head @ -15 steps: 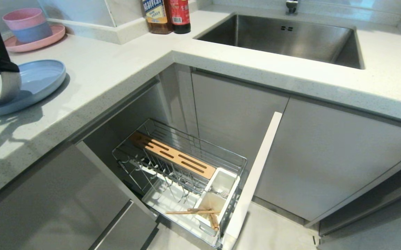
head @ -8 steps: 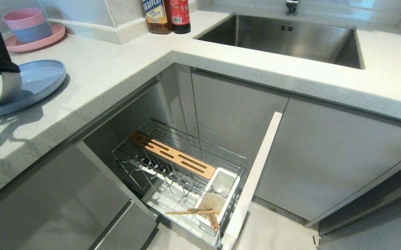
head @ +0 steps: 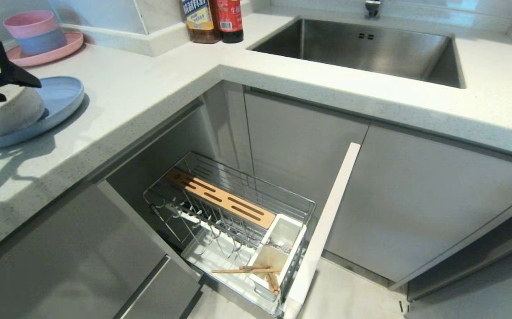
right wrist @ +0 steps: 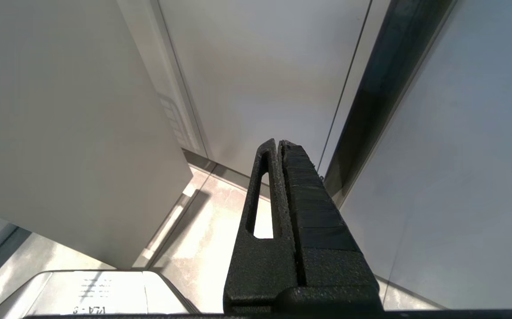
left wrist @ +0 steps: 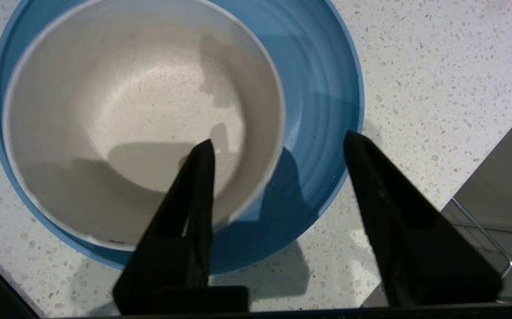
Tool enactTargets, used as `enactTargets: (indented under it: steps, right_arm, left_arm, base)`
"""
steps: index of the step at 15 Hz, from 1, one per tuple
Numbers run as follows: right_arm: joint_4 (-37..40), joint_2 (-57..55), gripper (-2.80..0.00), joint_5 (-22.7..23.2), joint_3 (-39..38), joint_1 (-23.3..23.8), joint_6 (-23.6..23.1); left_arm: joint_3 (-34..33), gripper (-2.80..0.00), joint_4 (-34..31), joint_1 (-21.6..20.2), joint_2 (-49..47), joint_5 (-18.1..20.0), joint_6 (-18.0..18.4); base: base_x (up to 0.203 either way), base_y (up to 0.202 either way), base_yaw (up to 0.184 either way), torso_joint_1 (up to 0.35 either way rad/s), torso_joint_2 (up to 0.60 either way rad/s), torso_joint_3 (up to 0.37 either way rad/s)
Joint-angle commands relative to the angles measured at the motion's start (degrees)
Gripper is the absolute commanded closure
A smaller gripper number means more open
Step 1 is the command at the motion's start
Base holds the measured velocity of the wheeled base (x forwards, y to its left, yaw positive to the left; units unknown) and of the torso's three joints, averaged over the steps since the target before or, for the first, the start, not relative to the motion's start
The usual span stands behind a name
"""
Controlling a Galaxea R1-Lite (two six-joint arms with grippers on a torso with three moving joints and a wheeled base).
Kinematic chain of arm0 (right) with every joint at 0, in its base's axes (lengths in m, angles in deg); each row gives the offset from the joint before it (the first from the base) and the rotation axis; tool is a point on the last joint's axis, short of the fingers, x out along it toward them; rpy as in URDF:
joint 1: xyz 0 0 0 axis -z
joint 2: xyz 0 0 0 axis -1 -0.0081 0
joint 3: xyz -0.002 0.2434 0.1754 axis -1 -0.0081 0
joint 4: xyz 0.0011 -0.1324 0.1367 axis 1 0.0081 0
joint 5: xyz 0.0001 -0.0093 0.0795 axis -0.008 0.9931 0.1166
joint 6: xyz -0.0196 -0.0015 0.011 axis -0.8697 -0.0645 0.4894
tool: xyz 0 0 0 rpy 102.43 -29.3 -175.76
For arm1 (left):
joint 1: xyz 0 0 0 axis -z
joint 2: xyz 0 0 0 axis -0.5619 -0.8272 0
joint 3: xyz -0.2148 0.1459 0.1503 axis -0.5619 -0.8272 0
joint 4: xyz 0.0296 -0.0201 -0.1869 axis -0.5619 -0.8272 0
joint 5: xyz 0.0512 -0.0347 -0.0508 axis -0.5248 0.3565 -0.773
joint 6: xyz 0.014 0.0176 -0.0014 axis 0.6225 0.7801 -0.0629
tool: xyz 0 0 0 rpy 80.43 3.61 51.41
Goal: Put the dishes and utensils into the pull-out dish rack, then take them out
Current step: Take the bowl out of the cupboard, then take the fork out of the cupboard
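The cream-white bowl [head: 3,113] [left wrist: 127,110] rests upright in the pale blue plate [head: 59,99] [left wrist: 322,88] on the counter at the far left. My left gripper [head: 14,86] [left wrist: 278,137] hovers just above the bowl's near rim, open and holding nothing; one finger is over the bowl, the other over the plate's edge. The pull-out dish rack [head: 256,181] stands open below the counter. The wooden chopsticks [head: 247,269] lie across its white cutlery holder [head: 282,252]. A silver fork [head: 278,244] shows faintly inside the holder. My right gripper [right wrist: 278,142] hangs shut and empty by the cabinet fronts.
A pink plate with stacked pink and blue bowls [head: 39,37] stands behind the blue plate. Two bottles [head: 214,20] and the steel sink [head: 362,48] are at the back. The rack's wooden knife block [head: 225,199] and narrow white door front [head: 327,221] jut into the floor space.
My left gripper has opened and let go of the bowl. The bowl, held tilted on its side before, now sits flat in the blue plate.
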Motion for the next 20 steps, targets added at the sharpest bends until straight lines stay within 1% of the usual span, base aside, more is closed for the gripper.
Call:
enactTargets:
  steps: [1, 3, 6, 9, 12, 14, 15, 17, 18, 20]
  right_arm:
    - [-0.01, -0.02, 0.00, 0.01, -0.09, 0.00, 0.00]
    - [-0.01, -0.02, 0.00, 0.01, -0.09, 0.00, 0.00]
    - [-0.01, -0.02, 0.00, 0.01, -0.09, 0.00, 0.00]
    - [-0.01, -0.02, 0.00, 0.01, -0.09, 0.00, 0.00]
    - [-0.01, -0.02, 0.00, 0.01, -0.09, 0.00, 0.00]
    - [-0.01, -0.02, 0.00, 0.01, -0.09, 0.00, 0.00]
    - [-0.01, -0.02, 0.00, 0.01, -0.03, 0.00, 0.00]
    - [-0.01, -0.02, 0.00, 0.01, -0.09, 0.00, 0.00]
    - [-0.01, -0.02, 0.00, 0.01, -0.09, 0.00, 0.00]
    - [-0.01, -0.02, 0.00, 0.01, -0.09, 0.00, 0.00]
  left_arm:
    - [0.08, -2.80, -0.26, -0.14, 0.08, -0.07, -0.10]
    - [0.10, -2.80, -0.12, -0.31, 0.41, -0.02, -0.22]
    - [0.15, -2.80, 0.49, -0.32, 2.08, 0.22, -1.31]
    - [-0.70, -2.80, 5.60, -0.26, 4.91, 0.28, -4.72]
    - [-5.60, -2.80, 18.27, -0.31, 7.91, 0.34, -7.45]
    - [-10.45, -2.80, 28.84, -0.31, 10.39, 0.34, -9.72]
    - [-13.72, 0.00, 34.02, -0.32, 11.94, 0.36, -10.29]
    - [-17.80, 0.00, 43.20, -0.20, 14.72, 0.56, -11.05]
    - [-19.34, 0.00, 46.96, -0.01, 15.88, 0.61, -12.19]
    - [-21.98, 0.00, 52.29, 1.12, 18.01, 0.86, -13.73]
  base:
    - [0.000, 0.000, 0.000, 0.000, 0.00, 0.000]
    - [0.000, 0.000, 0.000, 0.000, 0.00, 0.000]
    - [0.000, 0.000, 0.000, 0.000, 0.00, 0.000]
    - [0.000, 0.000, 0.000, 0.000, 0.00, 0.000]
    - [0.000, 0.000, 0.000, 0.000, 0.00, 0.000]
    - [0.000, 0.000, 0.000, 0.000, 0.00, 0.000]
    - [0.000, 0.000, 0.000, 0.000, 0.00, 0.000]
    - [0.000, 0.000, 0.000, 0.000, 0.00, 0.000]
    - [0.000, 0.000, 0.000, 0.000, 0.00, 0.000]
    - [0.000, 0.000, 0.000, 0.000, 0.00, 0.000]
